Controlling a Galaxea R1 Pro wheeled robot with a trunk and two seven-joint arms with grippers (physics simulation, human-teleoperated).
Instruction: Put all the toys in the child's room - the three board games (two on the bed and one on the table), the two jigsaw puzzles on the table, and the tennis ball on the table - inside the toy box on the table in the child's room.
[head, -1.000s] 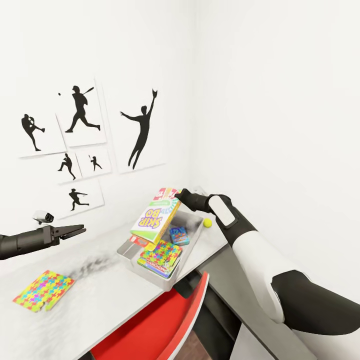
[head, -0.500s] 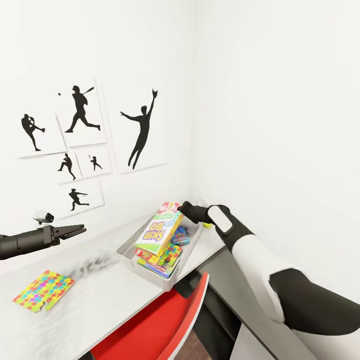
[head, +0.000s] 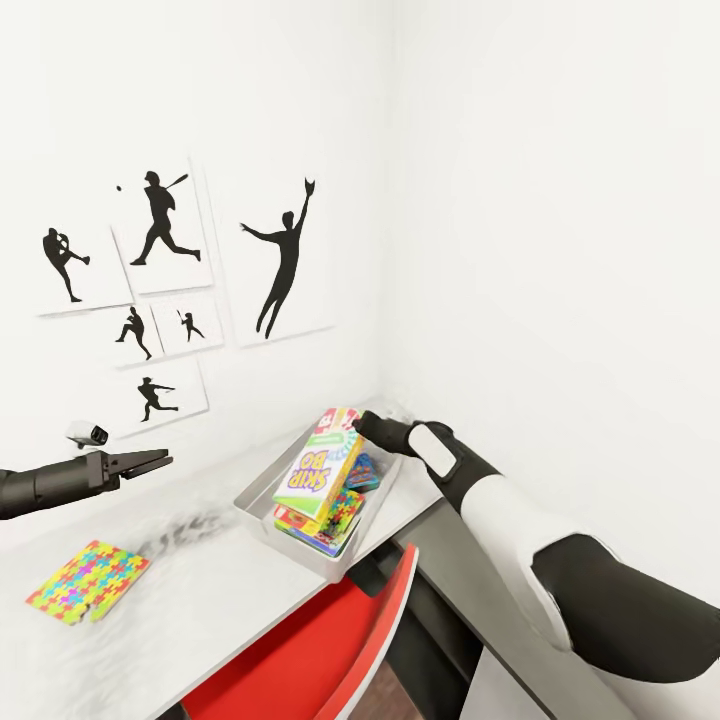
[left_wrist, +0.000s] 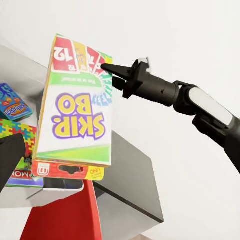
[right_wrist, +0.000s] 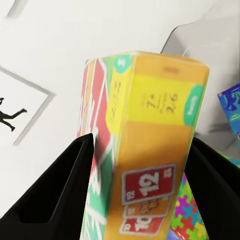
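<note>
My right gripper (head: 352, 421) is shut on the top end of a green-edged "Skip-Bo" board game (head: 320, 468). The game leans steeply over the grey toy box (head: 262, 516) on the white table (head: 200, 590), its lower end down among the things inside. In the box lie a jigsaw puzzle (head: 343, 510), a blue board game (head: 363, 470) and a yellow-red one (left_wrist: 65, 171). In the right wrist view the game (right_wrist: 150, 145) sits between the fingers (right_wrist: 55, 190). A second jigsaw puzzle (head: 88, 580) lies on the table below my open left gripper (head: 150, 462). The tennis ball is hidden; the bed is out of view.
A red chair (head: 330, 650) is pushed in at the table's front edge, just below the toy box. Black-and-white baseball silhouettes (head: 160, 270) hang on the wall behind the table. The table ends in the room's corner beyond the toy box.
My right gripper has come down and a little left with the Skip-Bo game, lowering it further into the toy box. The right arm now covers the tennis ball. The left arm has not moved.
</note>
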